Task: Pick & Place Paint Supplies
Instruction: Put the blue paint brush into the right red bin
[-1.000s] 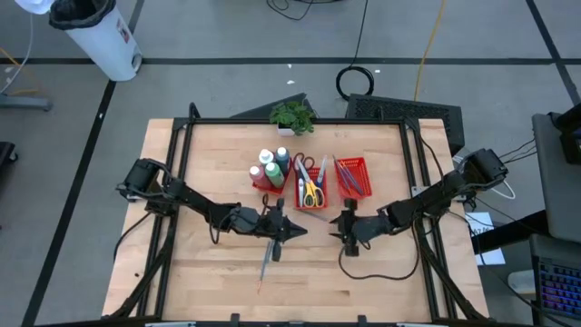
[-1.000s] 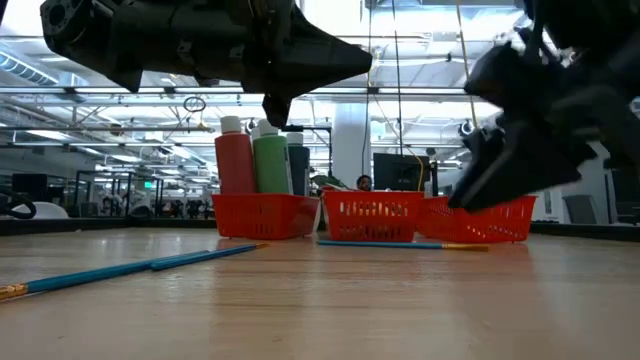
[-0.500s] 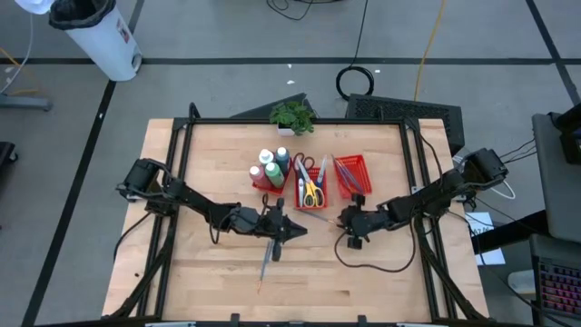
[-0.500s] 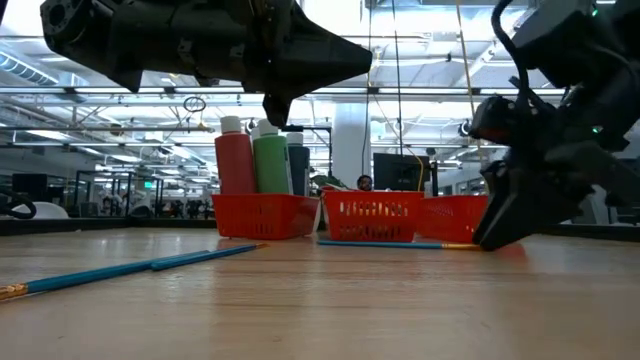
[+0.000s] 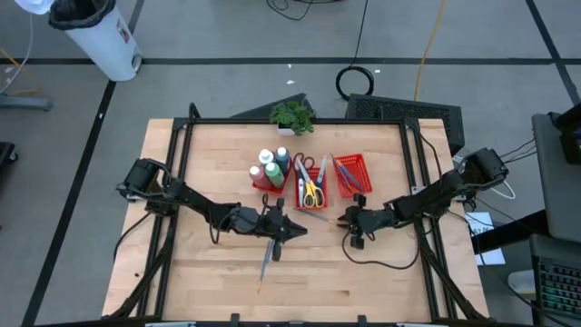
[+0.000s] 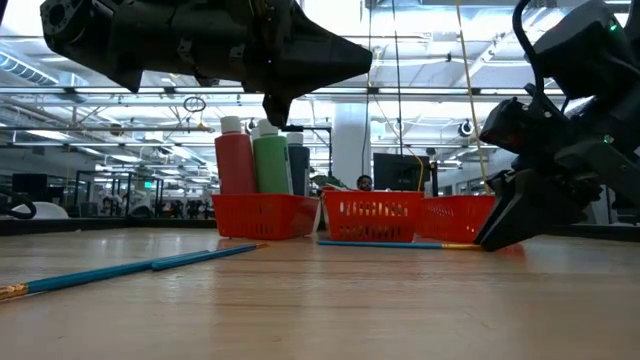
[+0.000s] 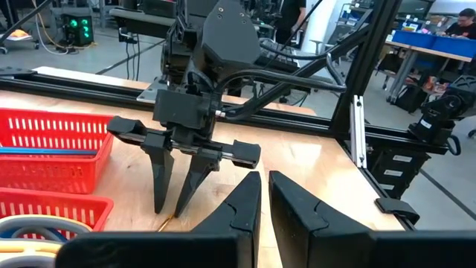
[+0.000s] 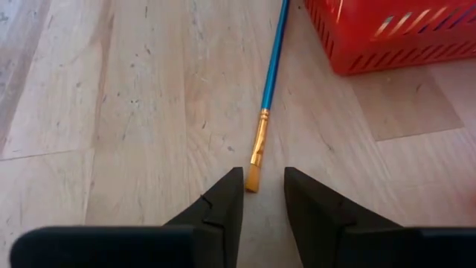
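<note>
Right gripper is lowered to the table, fingers spread astride the bristle end of a blue brush lying just beside the red tray — grasp step; next, the fingers need to pinch it. Left gripper waits mid-table, fingers nearly together.

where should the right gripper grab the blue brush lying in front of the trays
At the tan bristle-and-ferrule end of the blue brush, coming down at a slant from above. It lies flat on the table, and that end already sits between the open fingers of the right gripper, clear of the red tray.
</note>
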{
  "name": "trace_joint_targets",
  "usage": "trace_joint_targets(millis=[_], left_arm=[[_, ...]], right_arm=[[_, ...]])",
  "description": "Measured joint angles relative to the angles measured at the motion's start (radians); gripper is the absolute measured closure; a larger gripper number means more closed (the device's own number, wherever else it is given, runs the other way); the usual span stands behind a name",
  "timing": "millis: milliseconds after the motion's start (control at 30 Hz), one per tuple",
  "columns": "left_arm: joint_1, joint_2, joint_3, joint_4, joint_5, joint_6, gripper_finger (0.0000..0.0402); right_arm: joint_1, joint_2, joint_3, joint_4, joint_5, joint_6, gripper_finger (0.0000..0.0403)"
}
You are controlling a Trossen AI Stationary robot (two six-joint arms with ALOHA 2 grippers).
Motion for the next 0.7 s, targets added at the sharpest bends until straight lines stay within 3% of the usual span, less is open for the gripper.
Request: trace_joint_targets(millis=[533, 700], left_arm=[[0.014, 0.000, 0.000, 0.000, 0.000, -0.014, 0.0366], [0.014, 0.000, 0.000, 0.000, 0.000, -0.014, 0.0366]], right_arm=[[0.002, 0.055, 0.000, 0.069, 0.021, 0.001, 0.0315], [0.001, 0.056, 0.002, 0.030, 0.026, 0.007, 0.0350]])
